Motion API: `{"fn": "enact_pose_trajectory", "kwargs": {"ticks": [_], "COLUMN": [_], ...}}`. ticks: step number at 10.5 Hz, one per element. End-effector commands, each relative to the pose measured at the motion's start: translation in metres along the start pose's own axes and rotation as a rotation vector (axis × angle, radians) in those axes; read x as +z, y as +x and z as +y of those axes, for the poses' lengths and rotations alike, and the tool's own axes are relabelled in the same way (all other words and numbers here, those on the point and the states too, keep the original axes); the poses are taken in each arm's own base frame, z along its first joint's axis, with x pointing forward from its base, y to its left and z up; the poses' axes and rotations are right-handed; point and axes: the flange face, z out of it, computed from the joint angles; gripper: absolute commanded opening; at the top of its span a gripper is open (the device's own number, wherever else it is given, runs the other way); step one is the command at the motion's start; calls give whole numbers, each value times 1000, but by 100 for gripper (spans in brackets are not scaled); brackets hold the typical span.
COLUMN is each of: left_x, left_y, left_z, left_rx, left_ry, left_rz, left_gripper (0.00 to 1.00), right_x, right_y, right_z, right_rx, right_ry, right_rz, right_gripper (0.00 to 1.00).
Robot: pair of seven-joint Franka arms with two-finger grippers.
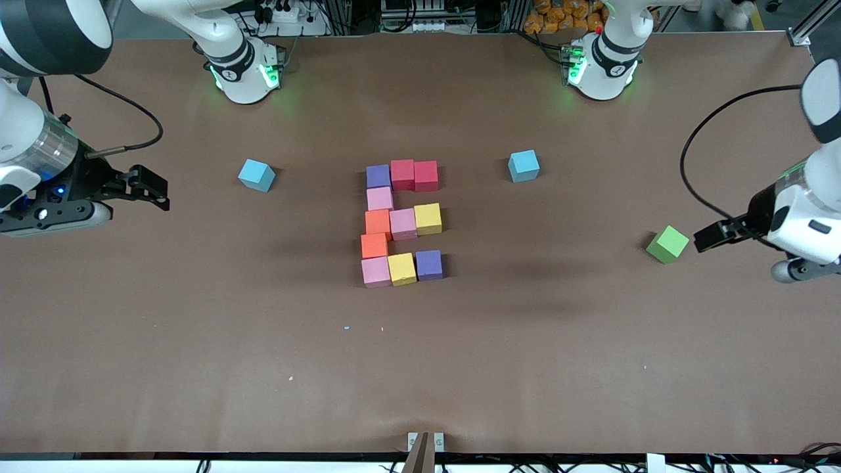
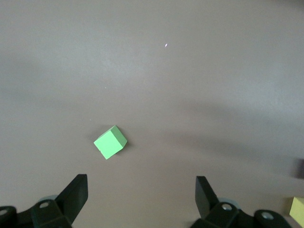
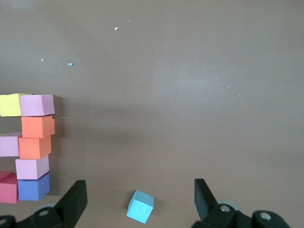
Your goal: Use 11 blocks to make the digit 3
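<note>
The blocks (image 1: 401, 223) lie packed together at the middle of the table (image 1: 420, 368), touching one another in three rows joined by a column on the side toward the right arm's end. The row farthest from the front camera reads purple, red, red; a pink cube sits below the purple one; the middle row reads orange, pink, yellow; a second orange cube follows; the nearest row reads pink, yellow, purple.

The right gripper (image 1: 154, 190) hangs in the air over the right arm's end of the table, well apart from the blocks, fingers spread wide and holding nothing. One light-blue cube (image 1: 257, 175) lies between it and the blocks, and shows in the right wrist view between the fingertips but lower down on the table.

The left gripper (image 1: 713, 234) hangs over the left arm's end of the table, fingers spread wide and empty, high above a green cube (image 1: 667, 244) without touching it. A second light-blue cube (image 1: 523, 165) lies apart from the blocks toward the left arm's end.

The table is covered in plain brown matte sheet with a few small specks. Cables and rack frames stand along the edge by the arm bases
</note>
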Motion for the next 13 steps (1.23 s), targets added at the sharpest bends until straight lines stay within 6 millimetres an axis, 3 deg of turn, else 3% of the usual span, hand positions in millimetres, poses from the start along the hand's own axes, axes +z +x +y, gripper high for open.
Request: {"fn": "enact_pose_trajectory", "kwargs": {"ticks": [1, 3, 7, 11, 13], "left_x": [-12, -12, -22, -48, -60], "left_y": [-7, -10, -20, -41, -52], "left_z": [12, 16, 8, -2, 10], "left_rx": [72, 95, 132, 175, 244], "left_ry": [-22, -19, -3, -3, -5], "left_rz": [-14, -25, -62, -80, -60], "left_gripper": [100, 100, 100, 100, 100], "right_x": [-2, -6, -11, -7, -7], "right_y": [-5, -8, -5, -5, -5], "right_z": [1, 10, 7, 2, -1], "right_rx": [34, 50, 36, 38, 32], "right_ry": [-8, -8, -4, -5, -4], "right_rz": [-26, -46, -35, -44, -44], "right_gripper": [100, 100, 100, 100, 100]}}
